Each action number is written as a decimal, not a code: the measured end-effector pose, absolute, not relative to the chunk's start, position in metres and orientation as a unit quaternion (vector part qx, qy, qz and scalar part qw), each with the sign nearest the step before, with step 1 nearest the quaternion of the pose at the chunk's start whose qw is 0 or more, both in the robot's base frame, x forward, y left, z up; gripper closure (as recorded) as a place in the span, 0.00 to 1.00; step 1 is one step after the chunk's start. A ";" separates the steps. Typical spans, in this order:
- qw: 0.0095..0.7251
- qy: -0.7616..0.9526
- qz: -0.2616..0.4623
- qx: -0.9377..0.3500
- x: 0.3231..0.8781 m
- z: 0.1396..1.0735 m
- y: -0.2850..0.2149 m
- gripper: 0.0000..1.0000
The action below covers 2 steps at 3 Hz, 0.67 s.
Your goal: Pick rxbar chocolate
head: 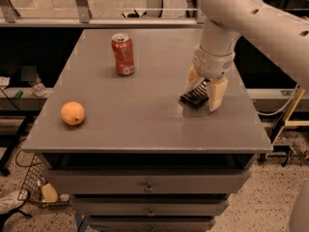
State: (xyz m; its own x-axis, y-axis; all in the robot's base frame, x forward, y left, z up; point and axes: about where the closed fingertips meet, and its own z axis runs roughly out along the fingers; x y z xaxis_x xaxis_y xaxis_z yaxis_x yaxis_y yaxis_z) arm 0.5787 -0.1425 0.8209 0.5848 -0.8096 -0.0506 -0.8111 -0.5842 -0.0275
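Gripper [203,96] low over the snack bar [193,98], right side of the table [145,124]
The black bar lies on the tabletop between the spread fingers, one on each long edge; its long axis runs near-left to far-right, crosswise to the closing line, so closing should pinch its narrow width

A grey bench [145,124] fills the middle of the frame, with drawers [147,185] under its front edge. A red can [123,55] stands upright at the upper left of its top. An orange [73,113] lies near the left edge, well apart from the can. The gripper [203,96] is low over the bench's right side. A wire basket [34,187] sits on the floor at lower left
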 end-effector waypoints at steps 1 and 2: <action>0.024 0.455 0.016 -0.890 0.579 0.829 -0.143 0.88; 0.024 0.455 0.016 -0.890 0.579 0.829 -0.142 1.00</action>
